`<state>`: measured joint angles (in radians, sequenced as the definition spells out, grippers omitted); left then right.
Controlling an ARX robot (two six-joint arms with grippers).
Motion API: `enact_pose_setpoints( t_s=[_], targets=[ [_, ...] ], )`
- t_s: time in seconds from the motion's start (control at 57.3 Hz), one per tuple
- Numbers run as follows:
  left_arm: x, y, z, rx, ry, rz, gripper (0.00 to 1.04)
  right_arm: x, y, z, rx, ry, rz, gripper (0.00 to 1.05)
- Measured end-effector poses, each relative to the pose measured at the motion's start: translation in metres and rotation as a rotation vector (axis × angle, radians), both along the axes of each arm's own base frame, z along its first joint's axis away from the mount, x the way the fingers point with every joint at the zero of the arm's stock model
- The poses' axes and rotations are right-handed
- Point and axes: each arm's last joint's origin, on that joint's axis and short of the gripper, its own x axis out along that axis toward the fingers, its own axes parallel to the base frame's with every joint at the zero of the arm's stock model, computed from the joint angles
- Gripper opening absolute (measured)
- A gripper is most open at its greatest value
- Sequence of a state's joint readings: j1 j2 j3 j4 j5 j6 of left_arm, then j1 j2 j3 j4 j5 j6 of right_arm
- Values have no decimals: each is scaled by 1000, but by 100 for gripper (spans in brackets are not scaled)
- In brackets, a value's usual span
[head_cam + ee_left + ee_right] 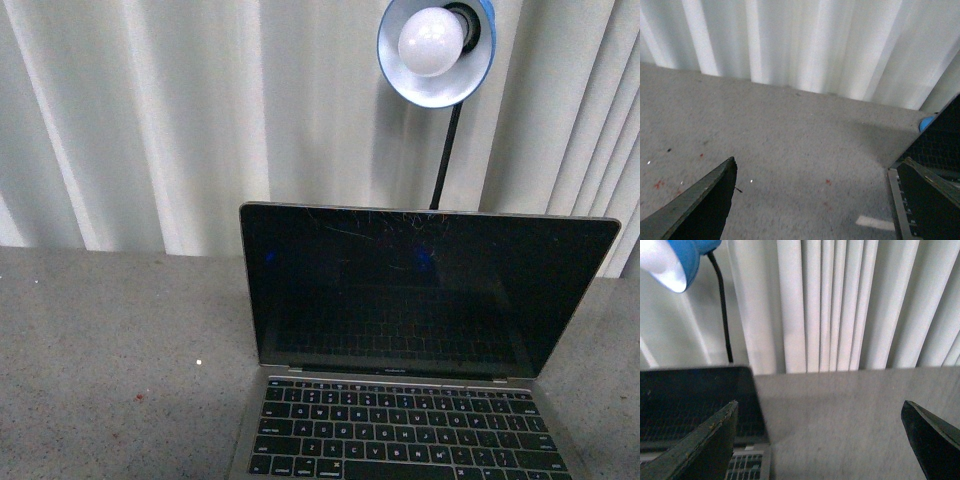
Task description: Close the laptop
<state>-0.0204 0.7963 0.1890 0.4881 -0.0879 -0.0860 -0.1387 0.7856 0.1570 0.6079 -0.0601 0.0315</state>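
The laptop [420,300] stands open between the left gripper [820,161] and right gripper [820,402], both spread wide and empty, its hinge crosswise, seemingly nearer the right.

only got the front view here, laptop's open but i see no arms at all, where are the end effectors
Observer: The left end effector is open, over the table off the left side of the laptop.
Operator: and the right one
Observer: The right end effector is open too. The right edge of the screen shows between its fingers, with one finger in front of the screen and the other over the table.
Operator: either one touching the lid yet
Observer: No. In both wrist views nothing sits between the fingers, and no contact with the lid shows.
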Motion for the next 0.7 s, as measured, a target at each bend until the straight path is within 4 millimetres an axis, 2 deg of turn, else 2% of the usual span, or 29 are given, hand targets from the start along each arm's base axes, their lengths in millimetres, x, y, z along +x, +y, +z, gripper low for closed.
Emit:
enact_pose_setpoints(
  t_s=[0.07,0.14,0.279,0.332,0.367,0.541,0.698],
  targets=[
    [19,3,8,8,-17,-11,98,23,-8,10,-40,-23,2,97],
    [49,10,18,25,-21,-16,98,51,-18,18,-81,-16,9,97],
    [96,17,26,49,-1,-48,98,100,-33,29,-145,39,45,97],
    [118,17,30,77,5,-75,98,123,-37,39,-207,35,95,97],
    [134,14,35,114,3,-120,98,136,-40,48,-252,26,132,97],
    [175,-6,56,246,-18,-275,98,178,-51,70,-456,18,279,97],
    [205,-34,65,419,26,-455,98,207,-58,70,-635,77,413,97]
  ],
)
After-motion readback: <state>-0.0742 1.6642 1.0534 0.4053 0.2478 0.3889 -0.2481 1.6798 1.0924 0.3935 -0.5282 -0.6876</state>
